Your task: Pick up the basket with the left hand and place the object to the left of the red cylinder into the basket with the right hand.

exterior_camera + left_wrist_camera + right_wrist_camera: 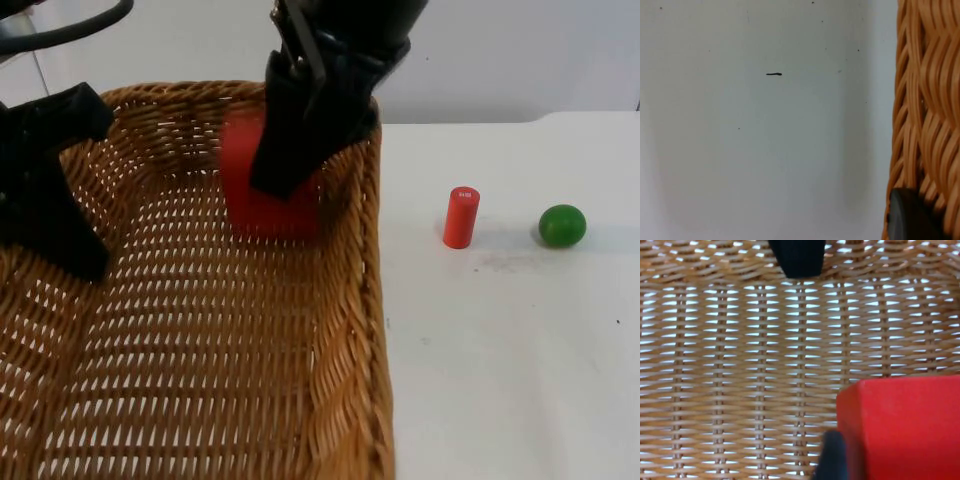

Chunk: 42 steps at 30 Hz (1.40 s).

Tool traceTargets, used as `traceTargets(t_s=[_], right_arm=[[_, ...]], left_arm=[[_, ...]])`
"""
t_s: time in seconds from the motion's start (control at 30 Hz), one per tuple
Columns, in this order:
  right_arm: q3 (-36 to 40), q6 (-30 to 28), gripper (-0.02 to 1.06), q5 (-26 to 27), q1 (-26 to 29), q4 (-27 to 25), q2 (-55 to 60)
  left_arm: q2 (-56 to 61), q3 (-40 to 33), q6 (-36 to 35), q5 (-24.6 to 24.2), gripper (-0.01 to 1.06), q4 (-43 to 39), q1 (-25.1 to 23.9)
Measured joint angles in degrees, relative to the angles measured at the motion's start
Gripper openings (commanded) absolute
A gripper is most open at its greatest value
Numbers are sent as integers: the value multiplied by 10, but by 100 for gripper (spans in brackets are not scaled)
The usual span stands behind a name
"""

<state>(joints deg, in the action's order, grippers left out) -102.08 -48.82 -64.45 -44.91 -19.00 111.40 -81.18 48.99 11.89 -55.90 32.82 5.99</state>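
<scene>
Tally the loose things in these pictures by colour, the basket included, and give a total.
Red: 2, the block released in the basket by the right gripper, and the cylinder on the table.
Green: 1, the ball beside the cylinder.
Tan: 1, the basket, held at its rim by the left gripper.
Total: 4.

Block (262, 190) sits inside the basket (350, 350), near its far wall — cylinder (460, 217) stands on the table (500, 380) right of it, ball (562, 226) further right.
</scene>
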Motion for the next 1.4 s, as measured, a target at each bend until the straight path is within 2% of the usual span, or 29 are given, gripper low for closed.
traceTargets(t_s=[0.07,0.5,0.63,0.8,1.1,1.2,1.4], right_arm=[[0,4,78,0,0,-4,0],[0,17,78,1,0,-3,-12],[0,42,78,5,0,7,-30],[0,104,78,12,0,49,-66],[3,175,78,11,8,53,-118],[21,205,78,13,31,52,-150],[73,223,78,35,59,42,-202]], left_arm=[[0,0,2,0,0,-3,0],[0,0,2,-1,0,-2,0],[0,0,3,-1,0,-2,0],[0,0,9,-1,0,-2,0],[0,0,11,0,0,-2,0],[0,0,14,0,0,-2,0],[0,0,20,2,0,-2,0]])
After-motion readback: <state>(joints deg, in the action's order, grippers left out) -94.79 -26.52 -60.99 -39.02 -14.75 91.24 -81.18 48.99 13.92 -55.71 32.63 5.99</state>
